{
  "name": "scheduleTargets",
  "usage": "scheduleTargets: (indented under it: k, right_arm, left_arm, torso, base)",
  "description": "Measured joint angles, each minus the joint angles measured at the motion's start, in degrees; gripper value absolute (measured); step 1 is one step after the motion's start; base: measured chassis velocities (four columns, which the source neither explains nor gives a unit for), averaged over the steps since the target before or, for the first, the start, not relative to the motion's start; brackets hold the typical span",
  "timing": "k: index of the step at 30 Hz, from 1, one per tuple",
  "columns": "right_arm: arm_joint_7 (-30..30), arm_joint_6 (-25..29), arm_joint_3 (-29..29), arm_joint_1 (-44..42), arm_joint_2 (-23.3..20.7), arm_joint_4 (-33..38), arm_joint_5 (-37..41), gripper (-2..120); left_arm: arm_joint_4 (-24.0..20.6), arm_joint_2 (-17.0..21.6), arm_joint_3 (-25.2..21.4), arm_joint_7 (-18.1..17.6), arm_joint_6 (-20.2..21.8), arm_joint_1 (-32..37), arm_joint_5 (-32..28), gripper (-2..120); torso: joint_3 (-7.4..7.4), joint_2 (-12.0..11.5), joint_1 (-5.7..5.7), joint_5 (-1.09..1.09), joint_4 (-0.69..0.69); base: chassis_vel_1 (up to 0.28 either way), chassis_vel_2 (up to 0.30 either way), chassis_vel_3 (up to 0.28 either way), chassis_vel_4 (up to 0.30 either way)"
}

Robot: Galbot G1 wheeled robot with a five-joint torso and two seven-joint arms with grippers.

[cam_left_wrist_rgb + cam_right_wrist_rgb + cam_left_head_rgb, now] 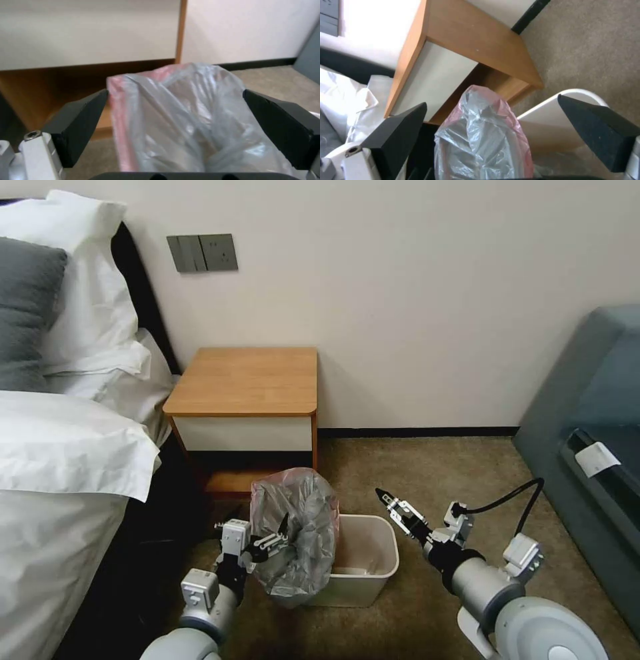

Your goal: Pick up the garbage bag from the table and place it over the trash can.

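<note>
Left gripper (277, 537) spread wide around bag (301, 527) at can (373, 570); right gripper (393, 507) wide, empty; could slump off rim.

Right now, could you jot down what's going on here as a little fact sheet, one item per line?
Garbage bag: grey, crinkly, pink-edged; bunched up over the bin's left end, not spread around the rim
Trash can: cream, on the carpet in front of the table
Table: wooden top bare
Left pincer: at the bag, fingers apart with plastic between them
Right pincer: open, raised beside the bin's right end, apart from the bag
Bed: left of the table
</note>
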Motion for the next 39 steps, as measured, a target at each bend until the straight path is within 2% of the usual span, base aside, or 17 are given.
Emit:
scheduleTargets:
  k: [10,16,27,31,39]
  right_arm:
    - [0.0,0.3,-0.3,-0.2,0.4,0.0,-1.6,100]
    - [0.0,0.5,-0.1,-0.4,0.5,-0.1,-2.1,100]
    - [-0.3,0.6,0.0,-0.3,0.9,-0.9,-2.3,100]
    - [-0.5,0.6,0.0,0.1,0.9,-1.7,-2.4,100]
    - [-0.6,0.7,0.2,0.4,0.7,-2.6,-2.4,100]
  left_arm:
    - [4.7,0.6,2.4,0.6,0.6,-3.0,-2.8,100]
    - [7.2,0.2,2.8,-0.9,1.2,-3.4,-3.1,100]
    - [8.3,-0.7,3.2,-3.2,1.2,-3.6,-2.9,100]
    - [8.9,-1.0,3.6,-5.4,2.1,-3.6,-2.1,100]
    - [10.2,-1.1,5.0,-5.6,2.4,-4.9,-1.6,100]
  torso:
    - [0.00,0.0,0.00,-0.01,-0.01]
    - [0.00,0.0,0.00,-0.01,0.00]
    - [0.00,0.0,0.00,0.00,0.00]
    - [0.00,0.0,0.00,0.00,0.00]
    - [0.00,0.0,0.00,0.00,0.00]
  base:
    - [0.000,0.000,0.000,0.000]
    - [0.000,0.000,0.000,0.000]
    - [0.000,0.000,0.000,0.000]
    - [0.000,0.000,0.000,0.000]
    - [0.000,0.000,0.000,0.000]
